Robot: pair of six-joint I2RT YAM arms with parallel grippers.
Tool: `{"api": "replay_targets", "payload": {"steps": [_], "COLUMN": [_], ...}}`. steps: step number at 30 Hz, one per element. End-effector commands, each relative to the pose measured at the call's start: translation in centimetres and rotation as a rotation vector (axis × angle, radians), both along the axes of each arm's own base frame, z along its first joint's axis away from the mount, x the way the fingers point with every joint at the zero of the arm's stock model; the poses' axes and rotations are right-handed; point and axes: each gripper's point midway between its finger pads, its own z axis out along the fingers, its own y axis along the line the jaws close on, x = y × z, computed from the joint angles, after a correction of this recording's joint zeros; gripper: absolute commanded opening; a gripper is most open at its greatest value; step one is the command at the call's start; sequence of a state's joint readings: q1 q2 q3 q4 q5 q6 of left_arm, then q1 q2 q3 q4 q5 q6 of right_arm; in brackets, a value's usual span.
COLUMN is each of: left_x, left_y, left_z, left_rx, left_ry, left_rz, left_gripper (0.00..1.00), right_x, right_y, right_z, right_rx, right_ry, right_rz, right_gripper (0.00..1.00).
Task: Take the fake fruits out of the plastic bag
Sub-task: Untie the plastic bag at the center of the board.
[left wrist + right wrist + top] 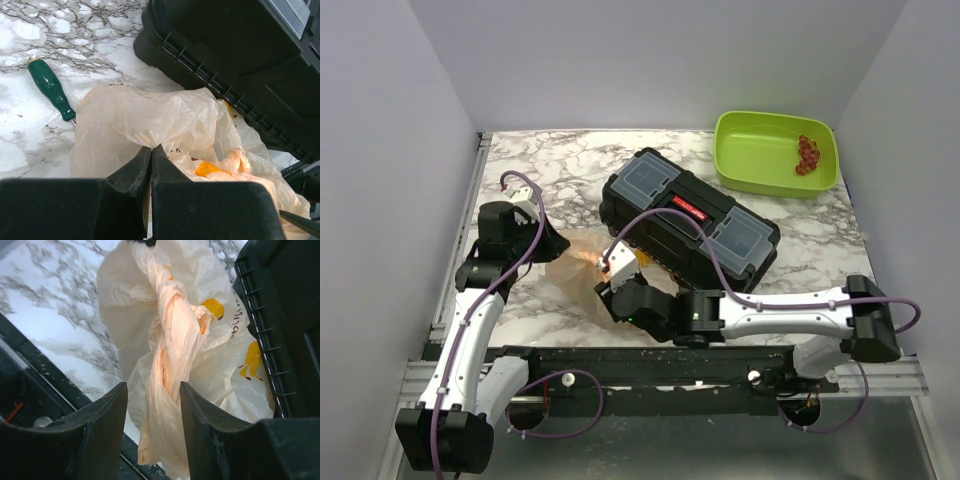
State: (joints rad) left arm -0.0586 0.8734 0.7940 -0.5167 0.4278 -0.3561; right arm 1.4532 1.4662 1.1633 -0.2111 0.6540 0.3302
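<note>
since the left claw (151,150) is pinched tight on a fold of the plastic bag (150,112), it seems to anchor that end on the desk (30,130). the bag stretches rightward, its twisted neck pointing into the right claw (152,387), whose jaws stand half apart astride it, gripping nothing, beside the black toolbox (290,315). fake grapes show in the green tray; any other fruits likely inside.

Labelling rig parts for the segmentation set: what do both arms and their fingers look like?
Both alike: left arm and right arm have white links between black joint housings, with thin purple cables looping alongside. Fingers are matte black and wedge-shaped, tapering to the tip. No markings that I can make out.
</note>
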Motion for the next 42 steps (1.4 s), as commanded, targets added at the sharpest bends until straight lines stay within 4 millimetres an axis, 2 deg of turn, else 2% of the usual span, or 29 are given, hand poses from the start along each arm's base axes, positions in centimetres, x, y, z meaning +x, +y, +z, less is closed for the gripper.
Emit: {"api": "replay_targets", "payload": {"steps": [1, 3, 4, 6, 8, 12, 15, 18, 24, 27, 33, 36, 40, 42], "left_x": [-0.3, -0.6, -0.7, -1.5, -2.6, -5.1, -7.2, -8.4, -8.8, -8.2, -6.8, -6.4, -5.3, -4.9], "left_y": [-0.2, -0.1, -0.1, -0.7, -1.7, -4.3, -6.1, -7.3, -9.5, -10.1, -10.3, -10.4, -10.4, -10.5], "left_z": [0.7, 1.1, 1.4, 2.2, 3.3, 5.2, 6.3, 6.7, 5.7, 4.8, 3.4, 3.5, 3.7, 3.6], "left_rx": [-0.028, -0.034, -0.039, -0.063, -0.089, -0.102, -0.089, -0.071, -0.016, 0.073, 0.237, 0.254, 0.248, 0.252], "left_ry": [-0.029, -0.031, -0.04, -0.063, -0.098, -0.225, -0.352, -0.425, -0.409, -0.37, -0.346, -0.339, -0.318, -0.299], "left_rz": [-0.005, 0.013, 0.017, -0.019, -0.081, -0.247, -0.382, -0.475, -0.573, -0.546, -0.487, -0.457, -0.387, -0.368], "left_gripper": [0.05, 0.15, 0.23, 0.35, 0.39, 0.47, 0.56, 0.62, 0.62, 0.62, 0.56, 0.56, 0.44, 0.43], "right_x": [1.5, 2.2, 2.4, 2.2, 1.4, -0.4, -0.8, -1.0, -0.9, -0.7, -0.7, -0.7, -0.8, -0.7], "right_y": [-0.6, -1.5, -1.9, -2.1, -1.8, -1.2, -1.7, -2.3, -3.0, -3.4, -3.7, -3.6, -3.5, -3.4], "right_z": [-2.5, -3.0, -3.1, -2.9, -2.6, -2.3, -1.9, -1.5, -1.4, -1.2, -0.8, -0.8, -0.8, -0.6], "right_rx": [-0.161, -0.196, -0.2, -0.183, -0.137, -0.057, -0.019, 0.006, 0.021, 0.029, 0.074, 0.075, 0.078, 0.079], "right_ry": [-0.082, -0.108, -0.115, -0.107, -0.082, -0.045, -0.041, -0.051, -0.064, -0.068, -0.075, -0.071, -0.069, -0.071], "right_rz": [-0.07, -0.127, -0.143, -0.137, -0.083, 0.053, 0.078, 0.095, 0.087, 0.071, 0.066, 0.067, 0.07, 0.069], "right_gripper": [0.5, 0.44, 0.41, 0.34, 0.29, 0.24, 0.21, 0.21, 0.22, 0.22, 0.23, 0.23, 0.23, 0.23]}}
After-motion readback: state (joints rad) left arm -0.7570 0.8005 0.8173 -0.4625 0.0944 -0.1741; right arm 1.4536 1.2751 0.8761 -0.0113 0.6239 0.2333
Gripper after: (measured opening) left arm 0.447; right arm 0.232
